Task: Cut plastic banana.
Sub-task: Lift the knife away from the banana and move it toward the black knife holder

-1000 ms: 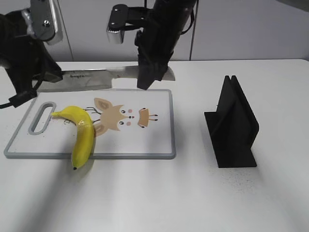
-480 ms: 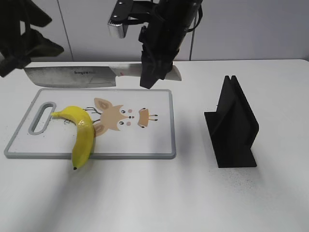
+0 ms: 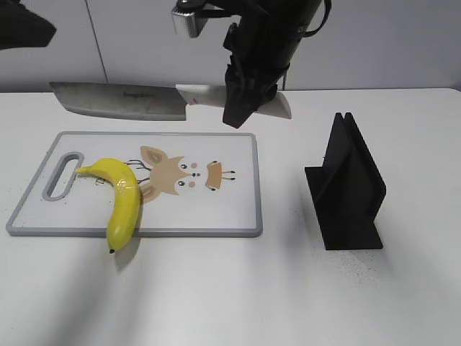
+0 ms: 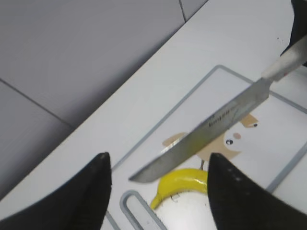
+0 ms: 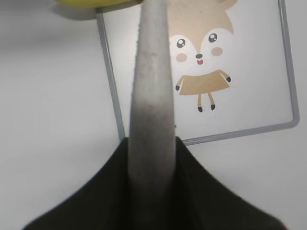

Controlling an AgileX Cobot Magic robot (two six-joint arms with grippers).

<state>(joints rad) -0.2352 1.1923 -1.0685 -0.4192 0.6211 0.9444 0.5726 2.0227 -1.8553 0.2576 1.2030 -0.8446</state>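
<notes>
The plastic banana (image 3: 124, 205) is glossy yellow. It lies on the left part of the white cutting board (image 3: 216, 216), with its dark tip over the front edge. My right gripper (image 3: 245, 101) is shut on the pale handle of a large knife (image 3: 119, 101). It holds the knife level in the air above the board's far edge, blade pointing left. In the right wrist view the handle (image 5: 151, 96) runs out from the jaws (image 5: 151, 158). My left gripper (image 4: 159, 158) is open and empty, high above the banana (image 4: 184, 179) and the blade (image 4: 216, 124).
A black knife stand (image 3: 349, 184) stands on the white table to the right of the board. The board has a fox picture (image 3: 176, 173) in the middle and a handle slot (image 3: 63, 174) at its left end. A grey wall runs behind the table.
My right gripper has carried the knife a little further up and slightly right. My left arm has risen away to the top left corner of the exterior view.
</notes>
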